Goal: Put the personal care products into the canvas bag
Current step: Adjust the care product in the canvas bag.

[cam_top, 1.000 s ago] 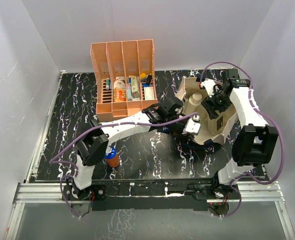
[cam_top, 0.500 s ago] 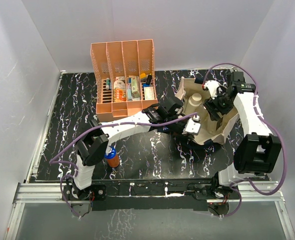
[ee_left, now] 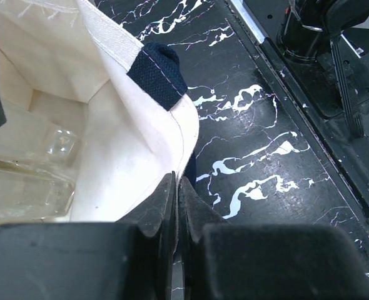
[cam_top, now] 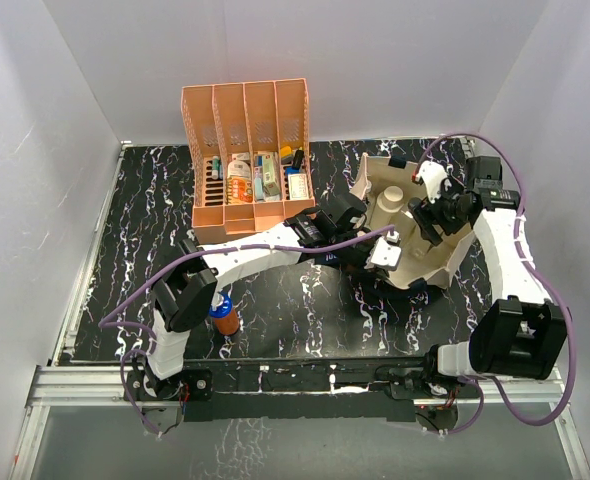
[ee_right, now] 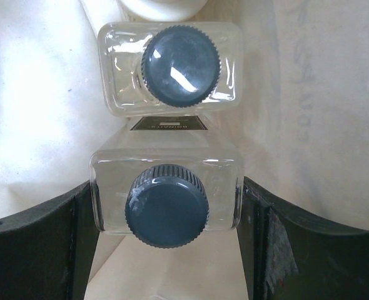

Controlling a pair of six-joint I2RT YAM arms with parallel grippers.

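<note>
Toward the right edge of the black marbled counter [cam_top: 135,230], nearer the back, a cream canvas bag [cam_top: 375,185] stands open. The left gripper [ee_left: 177,181] reaches in from the bag's left side, its fingers pressed together on the fabric rim, just below a navy strap [ee_left: 159,72]. The right gripper [ee_right: 166,215] hangs over the bag's mouth, its fingers set against opposite sides of a clear square dark-capped bottle [ee_right: 167,187], gripping it upright. Just left of it, inside the bag, is a second clear bottle [ee_right: 179,65]. An orange-brown blue-capped bottle [cam_top: 224,316] stands near the front edge, left of centre, well apart from the bag. An orange file rack [cam_top: 245,120] sits at the back edge.
</note>
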